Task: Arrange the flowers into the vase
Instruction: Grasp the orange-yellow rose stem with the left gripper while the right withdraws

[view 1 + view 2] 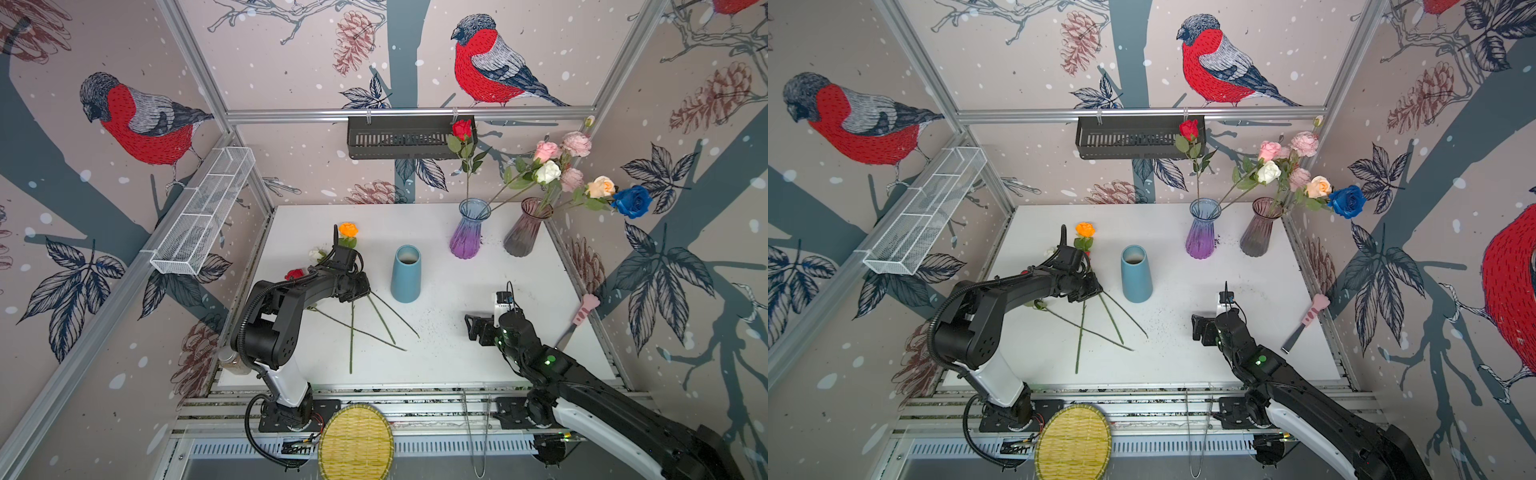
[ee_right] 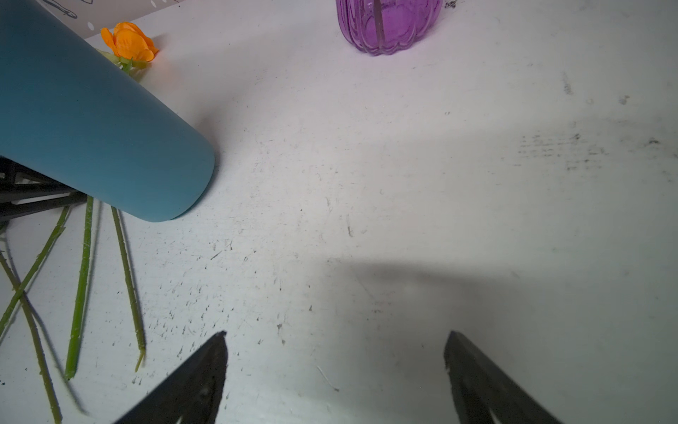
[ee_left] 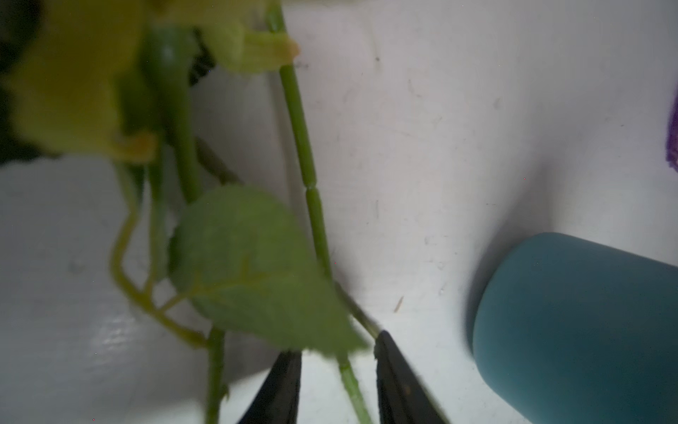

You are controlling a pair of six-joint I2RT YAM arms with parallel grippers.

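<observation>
Jaws of left gripper (image 3: 337,343) stood narrowly apart astride a green stem (image 3: 353,385); right gripper (image 2: 337,332) gaped wide, holding nothing.

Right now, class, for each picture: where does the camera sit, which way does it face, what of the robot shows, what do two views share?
Top view: high up, looking down on the table; left arm and right arm show.
Top view: same head, same table and arms.
Left wrist: low, facing a stem and the blue vase; tips of the left gripper show.
Right wrist: low, facing the blue vase and purple vase; open tips of the right gripper show.
Shared: both wrist views catch the blue vase.
</observation>
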